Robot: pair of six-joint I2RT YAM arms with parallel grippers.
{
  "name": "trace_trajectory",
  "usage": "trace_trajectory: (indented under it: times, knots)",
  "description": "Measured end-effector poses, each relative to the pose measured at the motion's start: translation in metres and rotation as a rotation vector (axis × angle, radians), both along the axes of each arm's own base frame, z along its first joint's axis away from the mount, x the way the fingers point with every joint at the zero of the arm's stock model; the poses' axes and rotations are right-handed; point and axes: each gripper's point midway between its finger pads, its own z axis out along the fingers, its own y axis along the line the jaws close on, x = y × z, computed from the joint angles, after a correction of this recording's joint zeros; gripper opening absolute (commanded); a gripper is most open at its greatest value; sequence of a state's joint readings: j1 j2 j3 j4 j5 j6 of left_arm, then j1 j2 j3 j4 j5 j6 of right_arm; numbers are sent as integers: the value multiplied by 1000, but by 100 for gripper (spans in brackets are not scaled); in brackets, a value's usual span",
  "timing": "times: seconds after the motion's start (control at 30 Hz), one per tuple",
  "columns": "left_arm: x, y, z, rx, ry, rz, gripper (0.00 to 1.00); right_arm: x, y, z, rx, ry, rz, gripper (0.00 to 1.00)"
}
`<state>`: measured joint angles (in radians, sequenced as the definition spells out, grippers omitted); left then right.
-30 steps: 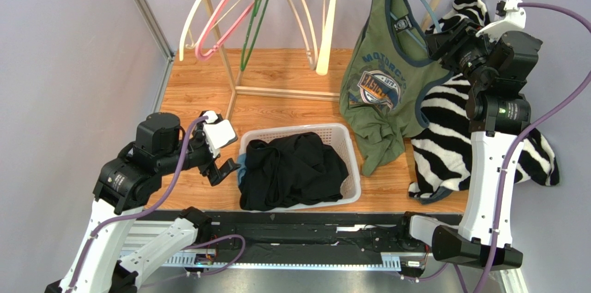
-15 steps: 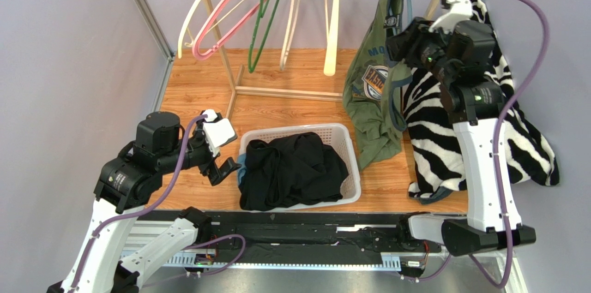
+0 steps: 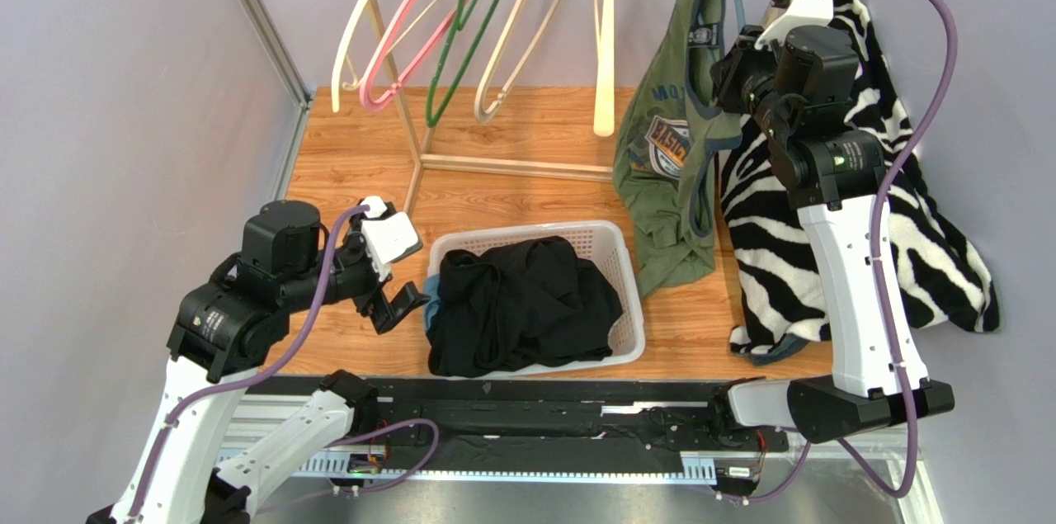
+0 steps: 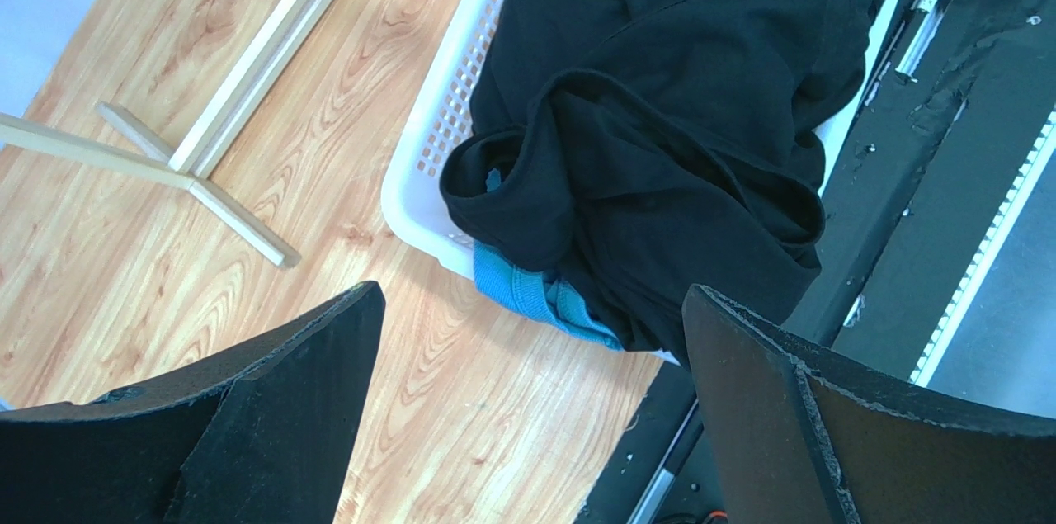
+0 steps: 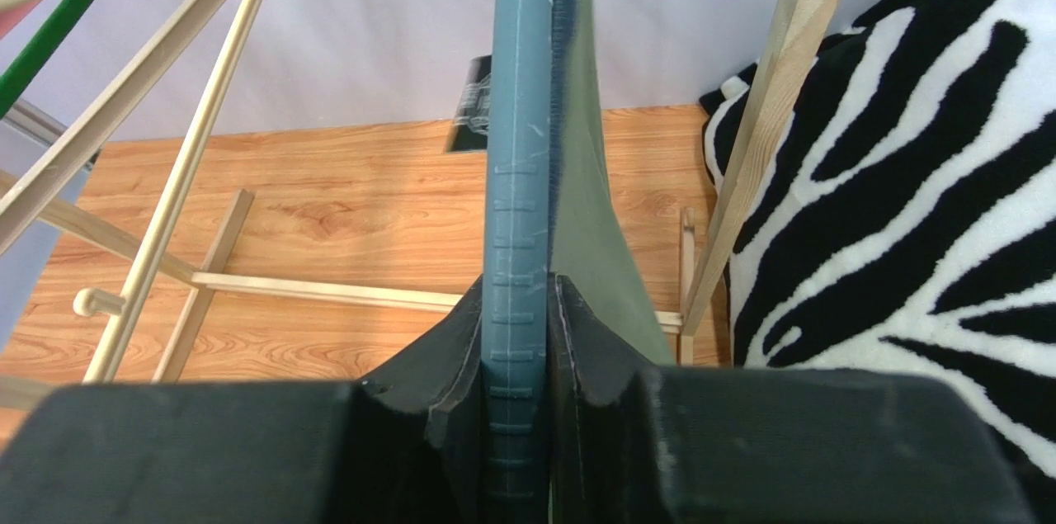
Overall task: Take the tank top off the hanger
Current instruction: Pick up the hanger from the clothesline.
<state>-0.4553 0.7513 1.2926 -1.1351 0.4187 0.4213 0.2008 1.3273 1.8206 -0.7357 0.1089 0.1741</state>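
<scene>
Right gripper [image 5: 521,338]: fingers pressed together on the hanger [image 5: 518,116], a blue-grey plastic bar, ribbed and scuffed, running straight up between them. The tank top [image 5: 595,252] lies along the bar's right edge. It is olive cloth with dark trim, and I cannot tell whether the trim is caught in the pinch. The top hangs at the back right of the rack.

Room: tight on my right, where a pale wooden post [image 5: 793,91] and a furry zebra throw [image 5: 917,178] sit close by. To the left there is open air up to the bare hangers [image 3: 434,29].

Left gripper [image 4: 523,326]: spread wide and holding nothing, well above the wood-grain floor [image 4: 223,190] at the left edge of the white lattice basket [image 4: 428,165]. Black clothes [image 4: 669,116] and a blue cloth [image 4: 533,291] spill over that rim.
</scene>
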Motion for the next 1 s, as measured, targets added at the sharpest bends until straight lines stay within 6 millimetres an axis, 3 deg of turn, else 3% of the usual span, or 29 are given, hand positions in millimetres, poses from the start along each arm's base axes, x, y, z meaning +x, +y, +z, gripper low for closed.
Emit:
trace_trajectory:
  times: [0.13,0.47,0.67,1.0]
  knots:
    - [-1,0,0,-3,0,-2,99,0,-2,1,-19,-5,-18,0]
    - [-4,2,2,-11,-6,1,99,8,-4,24,-42,-169,-26,0]
    - [-5,2,3,-15,-8,-2,99,-5,-6,56,-40,-319,-22,0]
    - [-5,2,3,-15,-8,0,99,-18,-1,55,-44,-363,23,0]
